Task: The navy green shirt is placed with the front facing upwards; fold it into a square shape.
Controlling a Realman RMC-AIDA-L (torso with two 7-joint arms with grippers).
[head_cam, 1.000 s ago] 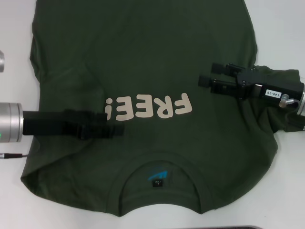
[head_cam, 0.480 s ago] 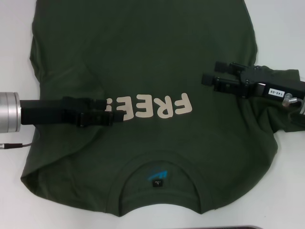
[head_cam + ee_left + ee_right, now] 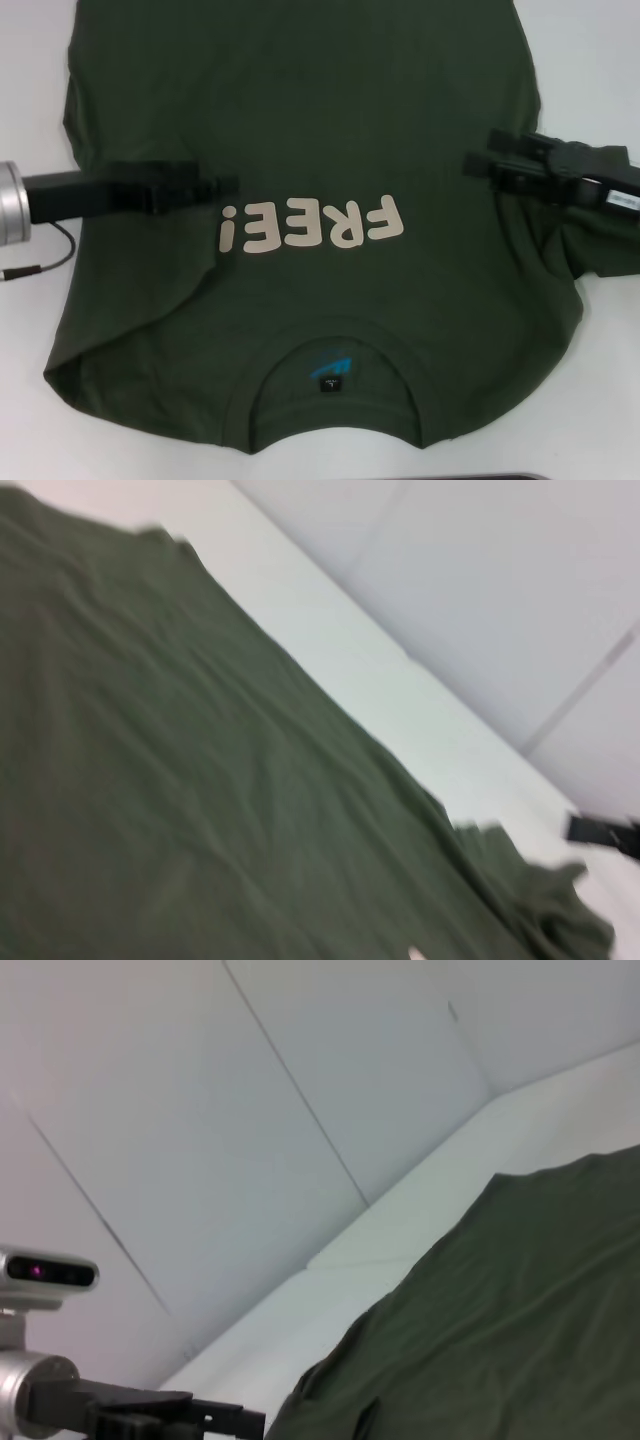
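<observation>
The navy green shirt (image 3: 300,110) lies spread on the white table, front up. Its cream "FREE!" lettering (image 3: 312,225) is mid-chest, and the collar and small neck label (image 3: 327,383) are at the near edge. My left gripper (image 3: 228,184) hovers over the shirt's left side, just left of the lettering, holding nothing. My right gripper (image 3: 480,155) is open and empty over the shirt's right side. The shirt also fills about half of the left wrist view (image 3: 200,780), with the right gripper (image 3: 605,832) far off. The right wrist view shows the shirt (image 3: 500,1330) and the left arm (image 3: 150,1415).
The white table (image 3: 600,60) shows bare on both sides of the shirt. A thin black cable (image 3: 50,255) loops on the table below my left arm. White wall panels (image 3: 300,1090) stand behind the table.
Both arms have drawn apart. The left gripper moved farther from me and to the left, off the lettering. The right gripper moved right toward the shirt's edge. The shirt has not moved.
</observation>
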